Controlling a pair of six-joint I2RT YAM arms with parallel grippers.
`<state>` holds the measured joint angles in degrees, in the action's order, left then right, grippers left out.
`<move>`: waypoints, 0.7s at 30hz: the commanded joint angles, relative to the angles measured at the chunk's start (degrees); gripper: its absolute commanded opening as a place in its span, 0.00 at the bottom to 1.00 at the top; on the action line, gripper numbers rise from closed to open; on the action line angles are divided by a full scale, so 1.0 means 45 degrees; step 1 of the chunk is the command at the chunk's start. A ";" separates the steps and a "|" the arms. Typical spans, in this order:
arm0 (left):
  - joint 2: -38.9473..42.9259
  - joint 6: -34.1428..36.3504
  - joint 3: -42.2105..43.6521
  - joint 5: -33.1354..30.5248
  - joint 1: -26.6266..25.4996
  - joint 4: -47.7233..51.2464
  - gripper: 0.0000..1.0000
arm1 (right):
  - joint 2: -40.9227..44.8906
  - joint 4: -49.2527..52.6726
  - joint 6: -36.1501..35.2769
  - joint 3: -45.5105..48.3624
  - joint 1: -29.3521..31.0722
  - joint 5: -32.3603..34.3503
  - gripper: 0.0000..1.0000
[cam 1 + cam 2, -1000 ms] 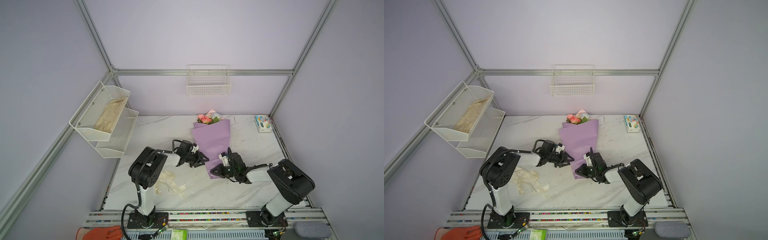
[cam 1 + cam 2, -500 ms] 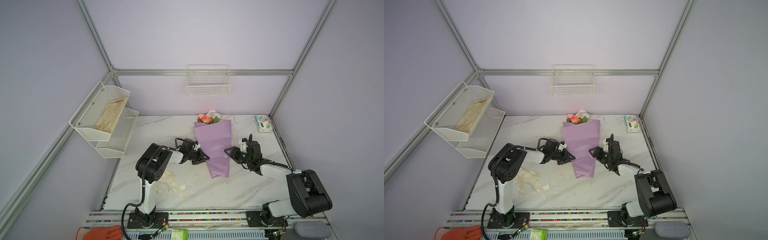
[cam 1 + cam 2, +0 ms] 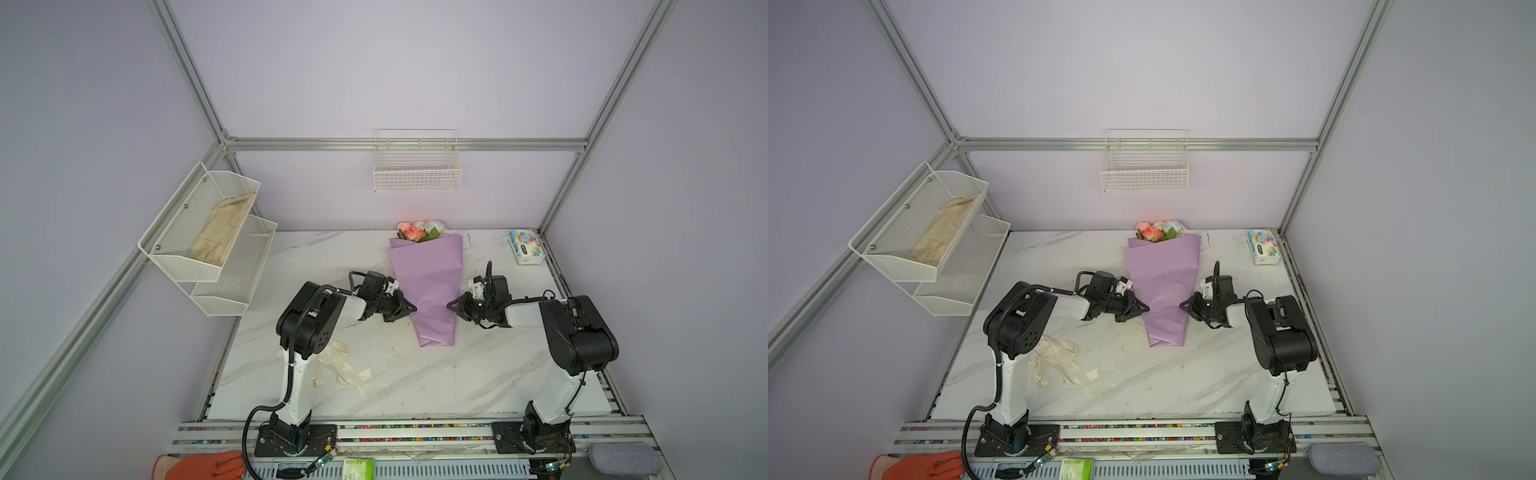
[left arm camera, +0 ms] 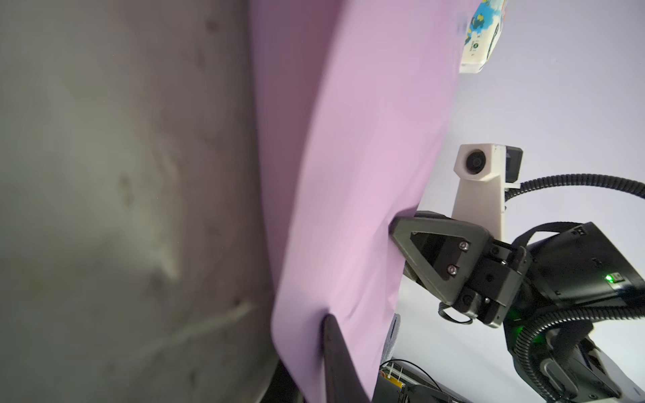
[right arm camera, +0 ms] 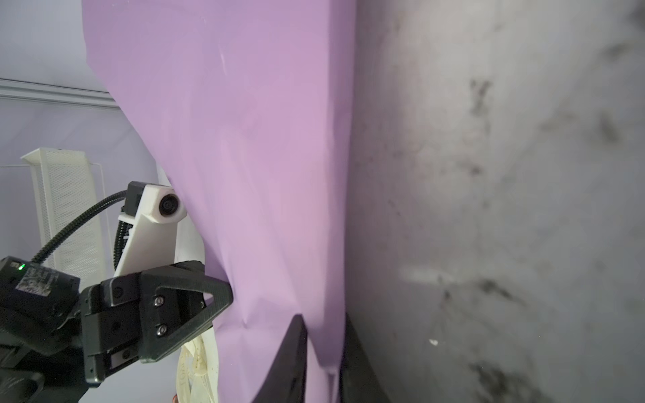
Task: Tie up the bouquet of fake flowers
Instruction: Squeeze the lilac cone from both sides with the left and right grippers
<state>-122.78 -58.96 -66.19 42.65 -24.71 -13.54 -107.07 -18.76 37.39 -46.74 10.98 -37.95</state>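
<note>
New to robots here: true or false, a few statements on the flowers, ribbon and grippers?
1. The bouquet lies flat on the table, flowers toward the back wall. True.
2. The ribbon is tied round the bouquet. False: it lies loose at the table's front left, apart from the bouquet.
3. The left gripper and right gripper each pinch one side of the bouquet's paper. True.
4. The tissue pack lies beside the ribbon. False: it lies in the table's far right corner.

Left hand (image 3: 411, 308) and right hand (image 3: 451, 306) low, face to face, clamped
</note>
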 commanded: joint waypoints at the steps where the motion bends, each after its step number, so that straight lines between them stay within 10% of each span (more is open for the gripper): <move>1: -0.0815 0.0162 -0.1462 -0.0659 0.0428 0.1253 0.11 | -0.0972 0.0167 0.0048 -0.0541 0.0049 0.0182 0.19; 13: -0.1746 0.0289 -0.3225 -0.0516 0.0990 0.1962 0.13 | -0.2379 0.0771 0.0035 -0.2751 0.0040 0.0606 0.17; 21: 0.0273 0.0541 -0.1319 -0.0567 0.1096 0.1747 0.38 | 0.0041 0.1951 -0.0161 -0.1659 0.0037 0.1847 0.54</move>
<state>-126.08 -57.93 -76.14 41.67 -20.36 -7.77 -110.41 -15.57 37.26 -56.14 11.25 -34.20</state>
